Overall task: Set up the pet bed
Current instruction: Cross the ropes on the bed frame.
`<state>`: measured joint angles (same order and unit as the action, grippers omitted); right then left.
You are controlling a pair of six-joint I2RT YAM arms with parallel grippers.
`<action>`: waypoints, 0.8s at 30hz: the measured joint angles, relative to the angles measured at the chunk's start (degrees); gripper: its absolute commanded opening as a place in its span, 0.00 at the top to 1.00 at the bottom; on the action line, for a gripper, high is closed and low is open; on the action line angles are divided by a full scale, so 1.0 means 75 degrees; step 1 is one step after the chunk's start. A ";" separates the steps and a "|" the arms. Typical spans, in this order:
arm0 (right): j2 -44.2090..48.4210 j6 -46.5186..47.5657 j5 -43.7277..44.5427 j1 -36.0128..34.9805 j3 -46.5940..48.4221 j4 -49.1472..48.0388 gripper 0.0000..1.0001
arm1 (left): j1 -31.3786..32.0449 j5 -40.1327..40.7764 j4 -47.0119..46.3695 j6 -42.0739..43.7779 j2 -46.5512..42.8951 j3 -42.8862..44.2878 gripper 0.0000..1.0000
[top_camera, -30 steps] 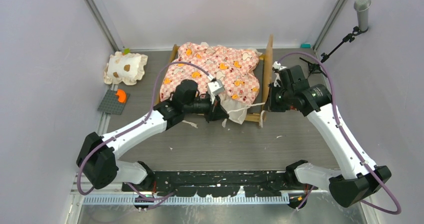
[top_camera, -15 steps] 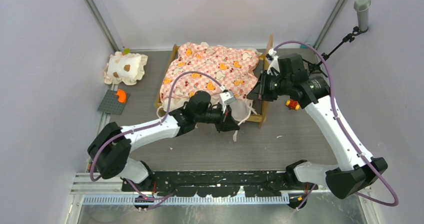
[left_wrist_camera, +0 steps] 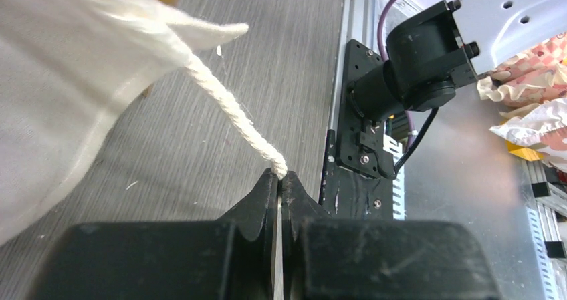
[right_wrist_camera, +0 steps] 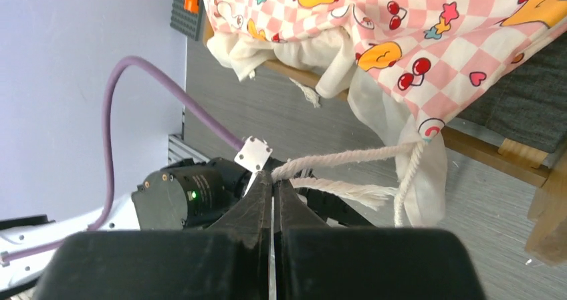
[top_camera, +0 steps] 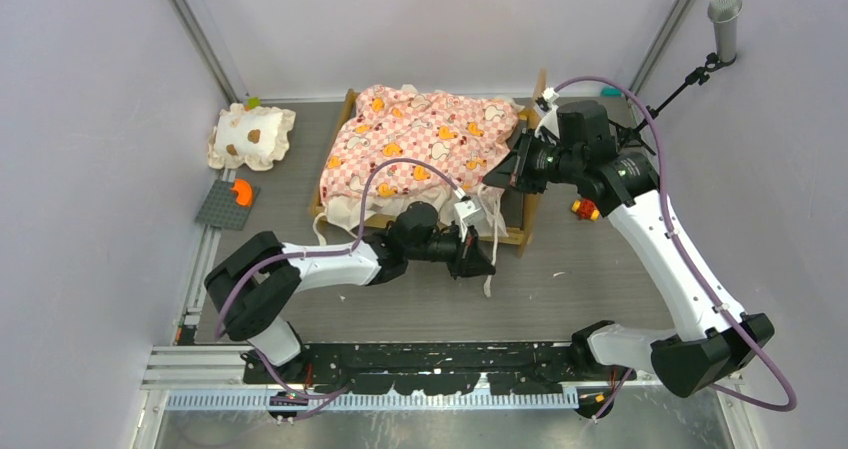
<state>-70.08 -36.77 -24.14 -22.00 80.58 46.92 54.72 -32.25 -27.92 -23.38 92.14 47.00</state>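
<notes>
The pet bed point(top_camera: 530, 201) stands at the back middle, a light-wood frame with a pink checkered mattress point(top_camera: 420, 139) lying rumpled over it. My left gripper point(top_camera: 487, 262) is low in front of the bed's near right corner, shut on a cream tie cord point(left_wrist_camera: 231, 116) that runs up to the mattress's cream ruffle point(left_wrist_camera: 60, 86). My right gripper point(top_camera: 492, 177) hangs over the same corner, shut on a second cord point(right_wrist_camera: 348, 157) leading to the mattress corner point(right_wrist_camera: 428, 129). The wooden rail point(right_wrist_camera: 495, 154) shows beneath the fabric.
A cream spotted pillow point(top_camera: 252, 136) lies at the back left, with a grey baseplate point(top_camera: 222, 209) carrying an orange piece in front of it. A small red and yellow toy point(top_camera: 584, 209) sits right of the bed. A microphone stand point(top_camera: 724, 24) is at the back right.
My left gripper has slid right and nearer along the bed's front edge, drawing its cord out. My right gripper has moved left from outside the headboard to over the mattress corner.
</notes>
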 measured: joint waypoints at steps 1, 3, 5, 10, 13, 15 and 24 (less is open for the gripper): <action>-0.0012 -0.0128 0.0087 0.0000 -0.0003 -0.0085 0.97 | 0.0009 0.0058 -0.0108 -0.0023 -0.0017 -0.0052 1.00; -0.0023 -0.0297 0.0256 0.0000 -0.0020 -0.0210 0.97 | 0.0035 0.0207 -0.0286 -0.0047 -0.0085 -0.0204 1.00; -0.0041 -0.0411 0.0449 0.0000 -0.0061 -0.0318 0.97 | 0.0050 0.0393 -0.0399 -0.0070 -0.0213 -0.0393 1.00; -0.0111 -0.0557 0.0927 0.0000 -0.0259 -0.0417 0.97 | 0.0201 0.0863 -0.0863 -0.0216 -0.0487 -0.0807 1.00; -0.0245 -0.0560 0.0947 -0.0017 -0.0338 -0.0428 0.97 | 0.0309 0.1026 -0.1008 -0.0262 -0.0493 -0.0842 1.00; -0.0396 -0.0525 0.0886 -0.0105 -0.0335 -0.0455 0.97 | 0.0367 0.1096 -0.1116 -0.0265 -0.0493 -0.0842 1.00; -0.1314 0.0283 0.0341 -0.1227 -0.0047 -0.0026 0.60 | 0.0469 0.1172 -0.1236 -0.0233 -0.0493 -0.0836 1.00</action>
<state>-79.94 -34.65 -21.58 -31.20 80.23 46.72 58.24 -23.46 -37.19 -25.12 88.44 40.73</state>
